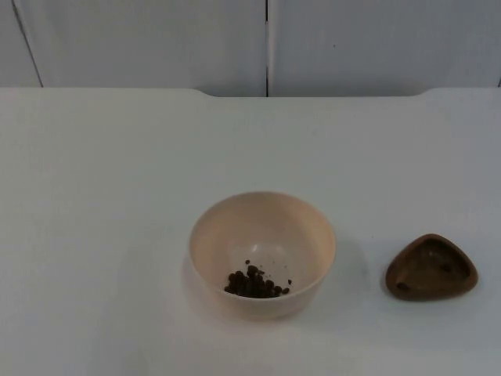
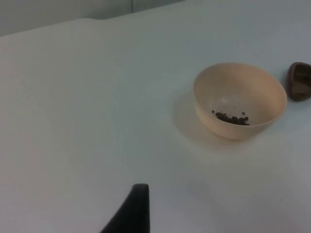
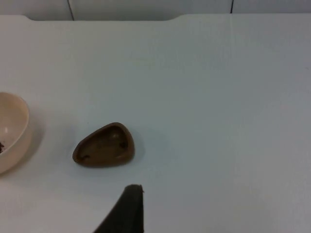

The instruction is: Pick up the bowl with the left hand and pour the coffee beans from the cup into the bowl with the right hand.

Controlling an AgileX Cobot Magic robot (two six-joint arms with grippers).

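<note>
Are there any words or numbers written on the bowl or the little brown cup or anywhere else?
None: no words, numbers or signs can be read anywhere.
The cream bowl with coffee beans inside is plain.
The brown cup is plain.
The white table and the grey wall are bare.

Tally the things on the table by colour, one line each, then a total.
Cream: 1, the bowl
Brown: 1, the small rounded-triangle cup
Dark brown: 1, the heap of coffee beans lying in the bowl
Total: 3
</note>
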